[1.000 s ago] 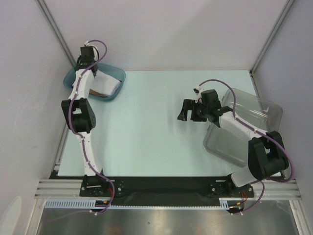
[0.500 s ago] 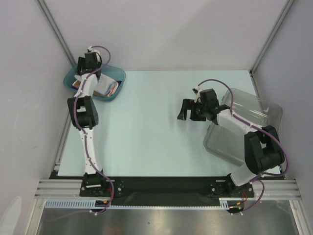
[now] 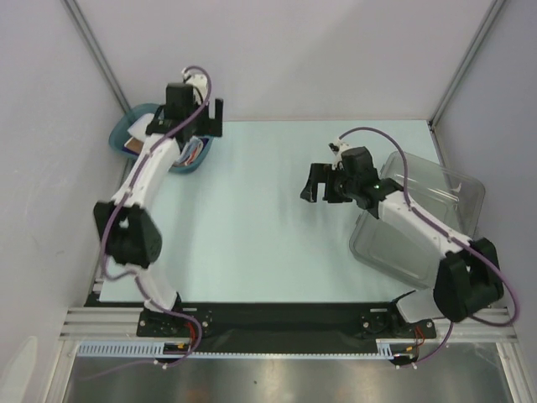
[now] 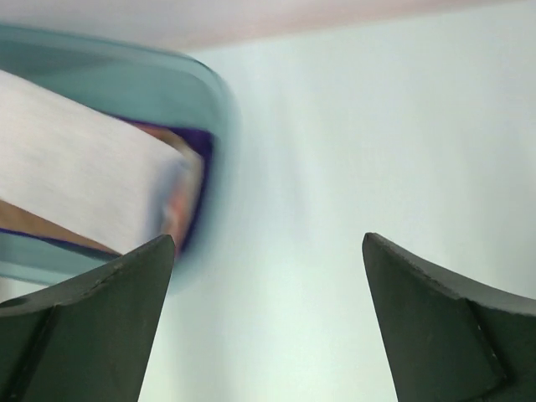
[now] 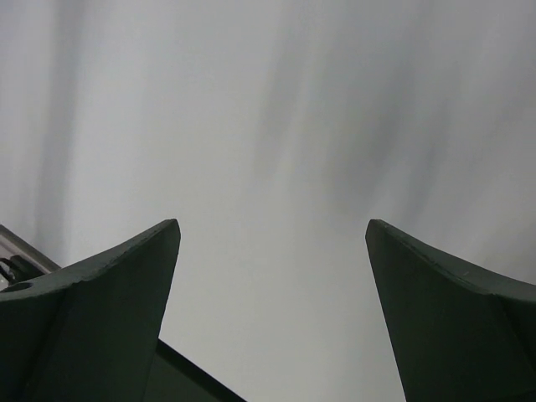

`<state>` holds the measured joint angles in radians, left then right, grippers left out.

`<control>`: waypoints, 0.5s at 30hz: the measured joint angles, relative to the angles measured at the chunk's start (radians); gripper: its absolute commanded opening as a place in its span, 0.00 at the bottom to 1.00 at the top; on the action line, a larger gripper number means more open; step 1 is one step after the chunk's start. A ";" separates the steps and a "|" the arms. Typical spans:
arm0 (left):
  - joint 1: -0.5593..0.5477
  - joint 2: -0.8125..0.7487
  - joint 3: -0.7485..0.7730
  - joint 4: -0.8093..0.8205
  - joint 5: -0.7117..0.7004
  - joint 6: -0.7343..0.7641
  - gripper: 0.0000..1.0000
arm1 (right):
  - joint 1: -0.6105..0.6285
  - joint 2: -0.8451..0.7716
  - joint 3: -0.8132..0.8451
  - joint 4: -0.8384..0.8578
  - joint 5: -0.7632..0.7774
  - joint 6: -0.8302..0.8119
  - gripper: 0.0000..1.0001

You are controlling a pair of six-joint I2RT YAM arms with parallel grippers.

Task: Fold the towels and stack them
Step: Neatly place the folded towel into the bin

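Note:
The towels lie stacked in a teal tray (image 3: pixel 126 126) at the back left. In the left wrist view the top towel (image 4: pixel 84 176) is pale grey, with purple (image 4: pixel 199 149) and orange edges showing under it. From above only parts of the stack (image 3: pixel 192 151) show past the arm. My left gripper (image 3: pixel 190 126) hangs over the tray's right rim (image 4: pixel 219 100), open and empty (image 4: pixel 268 251). My right gripper (image 3: pixel 322 186) is raised over the middle of the table, open and empty (image 5: pixel 272 234), and faces down at the table top.
A clear plastic bin (image 3: pixel 419 218) lies at the right, under the right arm. The pale green table top (image 3: pixel 252 218) spreads between the arms. Grey walls and metal posts close in the back and sides.
My left gripper has opened, let go of the towel in the tray, and swung up and right off the stack. The right gripper has risen slightly.

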<state>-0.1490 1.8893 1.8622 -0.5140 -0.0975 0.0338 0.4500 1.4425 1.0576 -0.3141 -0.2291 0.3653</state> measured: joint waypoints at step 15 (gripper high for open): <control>-0.177 -0.982 -0.838 0.231 0.478 -0.211 1.00 | 0.000 -0.472 0.000 -0.056 0.148 0.046 1.00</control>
<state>-0.3256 0.9073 1.0241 -0.2832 0.3805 -0.1776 0.4500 0.9703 1.0576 -0.3706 -0.0814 0.4110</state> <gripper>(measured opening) 0.996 0.995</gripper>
